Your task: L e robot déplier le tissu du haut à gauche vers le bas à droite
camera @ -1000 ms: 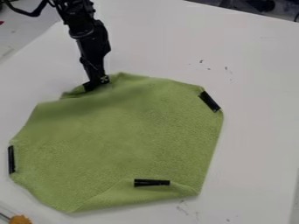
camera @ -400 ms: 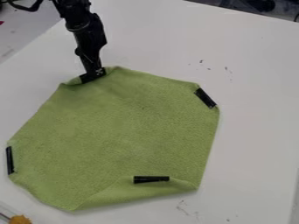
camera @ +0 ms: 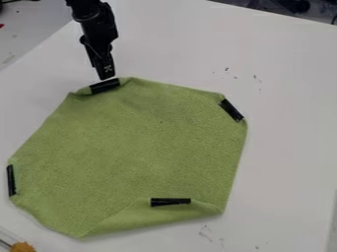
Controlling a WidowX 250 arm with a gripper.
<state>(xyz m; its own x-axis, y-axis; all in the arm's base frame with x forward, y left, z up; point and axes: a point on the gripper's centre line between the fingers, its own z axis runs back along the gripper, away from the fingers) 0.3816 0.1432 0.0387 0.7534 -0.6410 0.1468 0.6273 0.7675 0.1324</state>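
Your black metal gripper [camera: 107, 77] points down at the upper-left black strip; you can't tell whether its jaws are clenched or released. Just below them, your soft green cloth [camera: 138, 142] lies partly folded on the white table [camera: 289, 147].

Nothing legible — no words, numbers or signs.

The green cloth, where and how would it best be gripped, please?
Probably by the black strip on the upper-left edge of the cloth, pinched from above: the fabric looks rumpled there, and the gripper hangs right beside it.
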